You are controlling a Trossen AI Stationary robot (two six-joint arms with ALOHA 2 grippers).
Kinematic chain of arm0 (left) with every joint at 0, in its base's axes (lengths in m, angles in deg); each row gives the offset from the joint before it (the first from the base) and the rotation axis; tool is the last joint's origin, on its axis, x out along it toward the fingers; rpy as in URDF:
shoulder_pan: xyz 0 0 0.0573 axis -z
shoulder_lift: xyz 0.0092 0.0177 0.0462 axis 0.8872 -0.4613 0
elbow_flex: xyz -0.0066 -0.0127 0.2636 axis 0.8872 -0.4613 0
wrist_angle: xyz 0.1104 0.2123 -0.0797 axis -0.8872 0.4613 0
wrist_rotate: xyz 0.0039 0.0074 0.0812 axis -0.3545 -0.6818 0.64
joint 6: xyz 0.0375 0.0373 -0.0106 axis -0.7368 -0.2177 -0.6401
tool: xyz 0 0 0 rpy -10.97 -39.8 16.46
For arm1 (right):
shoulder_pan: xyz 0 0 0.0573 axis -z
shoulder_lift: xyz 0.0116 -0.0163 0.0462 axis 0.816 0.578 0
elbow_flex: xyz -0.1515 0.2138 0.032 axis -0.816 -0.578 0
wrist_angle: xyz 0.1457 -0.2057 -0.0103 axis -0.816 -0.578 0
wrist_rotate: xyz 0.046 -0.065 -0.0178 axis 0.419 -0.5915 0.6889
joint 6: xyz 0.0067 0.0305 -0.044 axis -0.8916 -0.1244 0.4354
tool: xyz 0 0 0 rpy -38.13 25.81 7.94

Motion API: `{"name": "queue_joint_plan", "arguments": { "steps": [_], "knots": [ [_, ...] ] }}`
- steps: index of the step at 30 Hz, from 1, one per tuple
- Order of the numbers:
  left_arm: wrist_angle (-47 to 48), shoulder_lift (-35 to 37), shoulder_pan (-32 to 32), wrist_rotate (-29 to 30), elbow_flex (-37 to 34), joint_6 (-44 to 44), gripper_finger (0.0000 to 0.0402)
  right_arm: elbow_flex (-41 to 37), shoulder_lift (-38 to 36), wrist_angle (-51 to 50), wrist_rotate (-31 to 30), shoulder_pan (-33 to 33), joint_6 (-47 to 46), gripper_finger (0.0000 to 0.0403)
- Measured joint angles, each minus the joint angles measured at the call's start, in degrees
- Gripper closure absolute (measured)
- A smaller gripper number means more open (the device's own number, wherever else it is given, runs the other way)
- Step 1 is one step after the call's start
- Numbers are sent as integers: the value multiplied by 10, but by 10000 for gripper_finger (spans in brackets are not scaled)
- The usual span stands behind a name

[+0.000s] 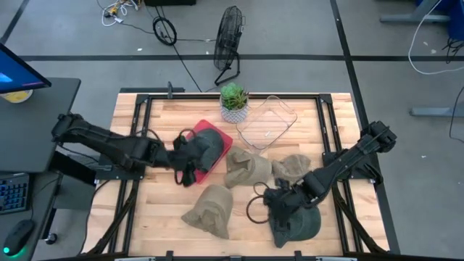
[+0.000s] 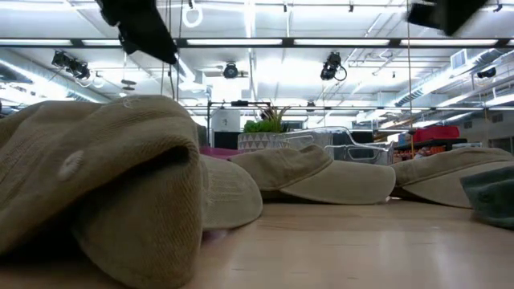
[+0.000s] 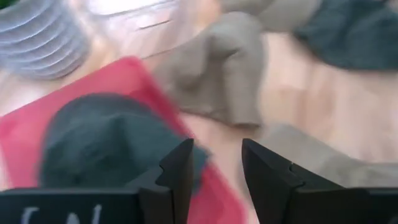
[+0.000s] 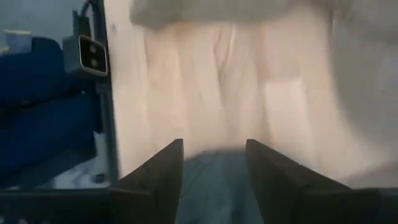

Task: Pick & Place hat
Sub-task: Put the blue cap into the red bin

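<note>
A dark green hat [image 1: 210,145] lies in a red tray [image 1: 223,134]; it also shows in the left wrist view [image 3: 106,143]. My left gripper [image 1: 190,163] is open and empty at the tray's near left edge, just short of that hat. A second dark green hat [image 1: 299,223] lies on the table at the near right. My right gripper [image 1: 279,206] is open over its left part, and hat cloth [image 4: 214,180] shows between the fingers. Three tan hats [image 1: 246,168] [image 1: 291,167] [image 1: 210,210] lie on the table between the arms. My right gripper's open fingers [image 4: 161,174] stand on either side of a bit of the second dark green hat's cloth [image 4: 214,186], coming down at it from the table's far right. I cannot tell whether they touch it. The hat lies on the table.
A clear plastic container [image 1: 267,122] and a potted plant [image 1: 233,101] stand at the table's far edge. In the low view a tan hat [image 2: 104,185] fills the near left. Bare wood lies at the near left [image 1: 156,217].
</note>
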Motion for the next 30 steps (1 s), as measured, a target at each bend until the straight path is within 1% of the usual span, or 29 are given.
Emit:
{"name": "queue_joint_plan", "arguments": {
  "steps": [2,6,11,15,18,26,30],
  "knots": [
    [-39,-13,23,3,1,-4,267,-13,0,-7,-12,-17,-72,224],
    [-86,-40,58,9,0,-16,272,-33,0,-54,-16,-45,-209,224],
    [-104,-72,80,10,0,-13,273,-40,0,-133,-17,-78,-358,224],
    [-108,-98,91,17,0,-6,273,-40,7,-153,-11,-102,-473,224],
    [-111,-116,94,25,0,2,273,-40,26,-154,-11,-112,-502,224],
    [-148,-137,97,28,0,1,273,-40,86,-165,-4,-115,-481,224],
    [-163,-137,100,28,0,0,273,-40,113,-188,-4,-115,-480,227]
  ]
}}
